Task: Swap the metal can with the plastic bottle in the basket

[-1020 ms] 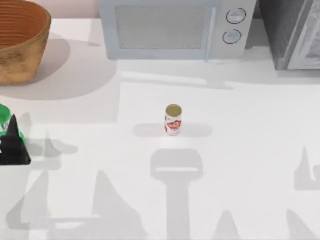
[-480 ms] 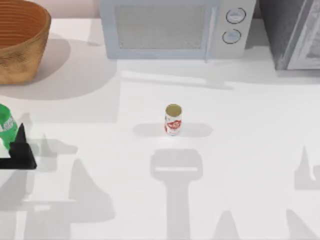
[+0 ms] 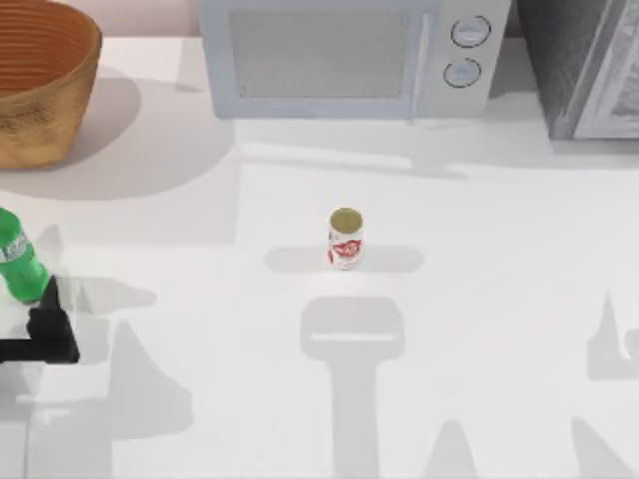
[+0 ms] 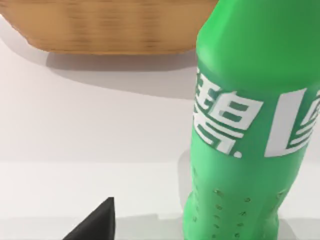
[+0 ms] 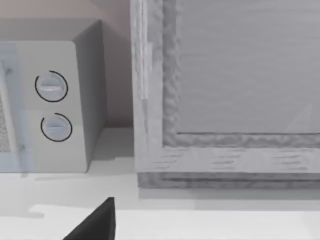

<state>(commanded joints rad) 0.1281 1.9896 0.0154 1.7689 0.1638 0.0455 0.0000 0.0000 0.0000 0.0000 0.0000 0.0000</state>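
The green plastic bottle [image 3: 18,261] stands upright on the table at the far left, in front of the basket [image 3: 40,120]. In the left wrist view the plastic bottle [image 4: 250,125] looms close, with the basket [image 4: 110,25] behind it. My left gripper [image 3: 42,304] sits just on the near side of the bottle, open and apart from it; one black fingertip [image 4: 97,225] shows beside the bottle. The metal can [image 3: 345,239], white with red markings and a tan top, stands upright mid-table. One fingertip [image 5: 97,222] of my right gripper shows, open and holding nothing.
A microwave [image 3: 344,60] lines the back of the table, with a grey appliance [image 3: 589,70] at the back right. The microwave's dials [image 5: 52,105] and the grey appliance [image 5: 230,90] face the right wrist camera. Bare white tabletop surrounds the can.
My left gripper has let go of the bottle and drawn back toward the table's near edge. The bottle now stands free. The can has not moved.
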